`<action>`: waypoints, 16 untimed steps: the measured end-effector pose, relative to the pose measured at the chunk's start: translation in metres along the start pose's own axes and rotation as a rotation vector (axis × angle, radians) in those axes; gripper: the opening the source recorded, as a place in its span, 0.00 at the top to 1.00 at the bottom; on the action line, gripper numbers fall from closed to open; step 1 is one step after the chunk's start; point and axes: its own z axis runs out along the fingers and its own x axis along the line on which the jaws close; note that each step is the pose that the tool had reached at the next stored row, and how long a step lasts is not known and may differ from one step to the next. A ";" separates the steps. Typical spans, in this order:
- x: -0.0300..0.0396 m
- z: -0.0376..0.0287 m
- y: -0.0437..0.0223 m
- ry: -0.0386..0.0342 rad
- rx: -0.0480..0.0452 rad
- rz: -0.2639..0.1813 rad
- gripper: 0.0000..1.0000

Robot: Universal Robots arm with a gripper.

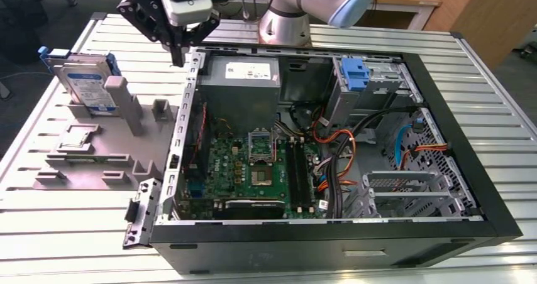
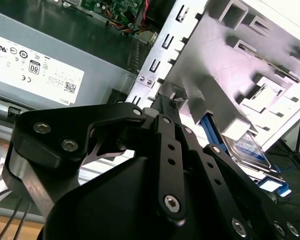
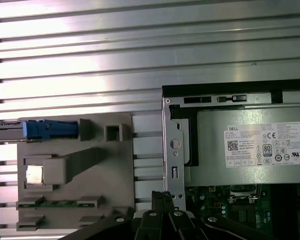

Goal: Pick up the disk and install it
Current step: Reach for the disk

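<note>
blue-framed disk (image 1: 82, 64) upright in holder (image 1: 84, 164), label (image 1: 92, 92) facing exterior view, tool (image 1: 178, 62) apart

Robotics lab: slatted bench (image 1: 491, 76), opened computer (image 1: 336, 245)

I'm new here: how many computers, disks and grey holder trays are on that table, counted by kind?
Open computer: 1
Disk: 1, standing in the tray
Grey holder tray: 1
Total: 3
</note>
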 end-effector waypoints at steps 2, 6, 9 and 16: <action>0.0014 0.0002 -0.0001 0.0000 -0.0001 0.000 0.90; 0.0041 0.0007 -0.0004 0.0001 -0.0001 0.000 0.90; 0.0060 0.0011 -0.0005 0.0000 -0.0003 0.000 0.90; 0.0117 0.0019 -0.0010 0.0001 -0.0002 0.000 0.90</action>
